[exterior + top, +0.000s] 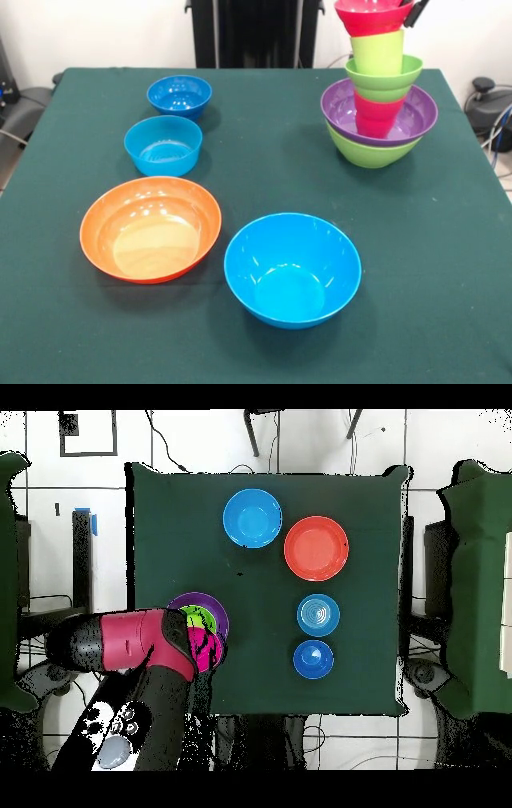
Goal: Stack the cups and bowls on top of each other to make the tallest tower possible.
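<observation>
The tower stands at the table's far right in the front view: a large lime-green bowl [370, 152] holds the purple bowl [416, 112], with the red cup [376, 116] in it. Above come a small lime-green bowl [384, 76], the lime-green cup [378, 52] and the small pink-red bowl [374, 16] on top. My gripper [416, 12] shows only as a black tip at the top edge, against the pink-red bowl's rim. In the overhead view my arm [130, 642] covers most of the tower; the purple bowl's rim [205, 600] shows.
On the green table [264, 160] lie a small dark blue bowl [179, 96], a small light blue bowl [163, 144], a large orange bowl [150, 228] and a large light blue bowl [292, 268], all upright and apart, left of the tower, the two large ones nearer than it.
</observation>
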Robot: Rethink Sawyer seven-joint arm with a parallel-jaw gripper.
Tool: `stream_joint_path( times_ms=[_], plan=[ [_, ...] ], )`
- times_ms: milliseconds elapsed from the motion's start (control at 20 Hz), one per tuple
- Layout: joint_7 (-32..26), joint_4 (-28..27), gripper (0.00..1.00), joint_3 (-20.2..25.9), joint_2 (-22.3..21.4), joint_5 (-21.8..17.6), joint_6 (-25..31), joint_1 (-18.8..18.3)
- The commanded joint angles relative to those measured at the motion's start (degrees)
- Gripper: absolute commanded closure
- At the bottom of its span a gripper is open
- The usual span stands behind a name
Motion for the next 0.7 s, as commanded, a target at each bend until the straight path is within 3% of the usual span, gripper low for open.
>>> stream_joint_path(
  times_ms=[50, 700],
  plan=[
    [7.1, -1.1, 1.0, 5.4, 1.5, 1.6, -5.0, -1.3],
    [5.5, -2.2, 1.0, 7.4, 1.3, 4.1, -3.9, -2.9]
  ],
)
